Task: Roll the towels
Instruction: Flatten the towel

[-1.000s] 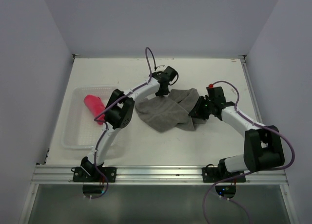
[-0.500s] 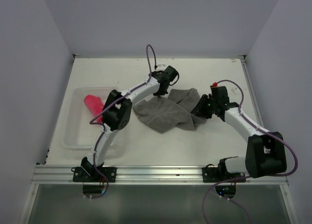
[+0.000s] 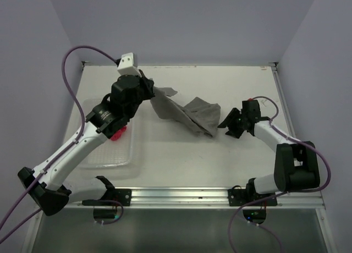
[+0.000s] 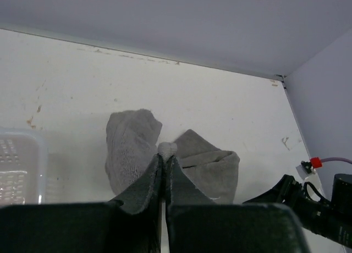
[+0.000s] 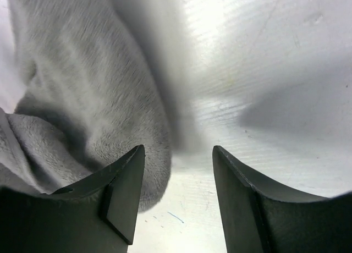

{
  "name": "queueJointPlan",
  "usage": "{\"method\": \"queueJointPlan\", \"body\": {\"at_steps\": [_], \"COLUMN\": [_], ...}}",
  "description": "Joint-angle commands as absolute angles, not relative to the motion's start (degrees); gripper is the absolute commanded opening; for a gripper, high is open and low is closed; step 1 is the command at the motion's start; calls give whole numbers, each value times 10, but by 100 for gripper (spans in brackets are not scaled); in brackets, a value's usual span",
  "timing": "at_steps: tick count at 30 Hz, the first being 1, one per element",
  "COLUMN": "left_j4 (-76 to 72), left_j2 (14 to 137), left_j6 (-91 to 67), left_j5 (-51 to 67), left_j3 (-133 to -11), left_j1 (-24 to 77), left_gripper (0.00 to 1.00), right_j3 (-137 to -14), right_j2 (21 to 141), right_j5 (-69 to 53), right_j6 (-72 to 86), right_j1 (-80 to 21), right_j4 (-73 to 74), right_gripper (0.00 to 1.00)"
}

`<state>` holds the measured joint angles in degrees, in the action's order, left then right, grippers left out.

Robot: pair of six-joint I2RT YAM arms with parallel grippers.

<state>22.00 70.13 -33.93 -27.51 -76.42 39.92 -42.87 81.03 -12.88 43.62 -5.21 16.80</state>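
Grey towel [image 3: 190, 114] lies right of the basket [image 3: 107, 158], one corner lifted in my clenched left gripper [image 3: 151, 91]. My right gripper [image 3: 225, 126] gapes empty on its far side. Pink towel [image 3: 116, 133] sits in the basket.

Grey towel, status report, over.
Left gripper shut on grey towel corner, held off the table. Right gripper open beside its edge, holding nothing. Pink towel in basket. Nothing in the way.

Left arm: I see it reared high, reaching forward.
Left gripper [image 4: 163, 160]: clamped tight on the grey towel [image 4: 129, 148].
Right gripper [image 5: 177, 152]: jaws apart, pointing left, down low.
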Motion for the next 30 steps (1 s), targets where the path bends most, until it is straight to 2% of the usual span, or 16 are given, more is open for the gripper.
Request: {"method": "queueJointPlan", "body": {"at_steps": [1, 6, 12, 15, 18, 21, 22, 23, 30], "left_j4": [202, 200, 188, 187, 193, 194, 196, 196, 183], "left_j2": [720, 696, 680, 674, 664, 652, 650, 647, 614], "left_j6": [-320, -321, -308, -304, -300, -294, -289, -287, -259], "left_j5": [-244, -255, -253, -250, -253, -262, -266, -269, -302], "left_j3": [-708, -683, -682, -683, -690, -696, -700, -700, -702], "left_j1": [401, 400, 401, 400, 401, 400, 400, 400, 400], "left_gripper": [0, 0, 0, 0, 0, 0, 0, 0, 0], "right_j3": [-415, -407, -408, -422, -424, -423, -431, -435, -505], "right_j2": [824, 841, 853, 888, 927, 959, 961, 959, 804], "right_j5": [-156, -168, -122, -102, -91, -105, -105, -105, -64], "right_j6": [488, 523, 548, 556, 569, 576, 577, 576, 558], "right_j1": [-52, -55, -131, -168, -183, -183, -183, -183, -132], "right_j4": [116, 85, 45, 48, 48, 38, 41, 53, 227], "right_gripper": [57, 62, 68, 67, 59, 28, 7, 0, 0]}}
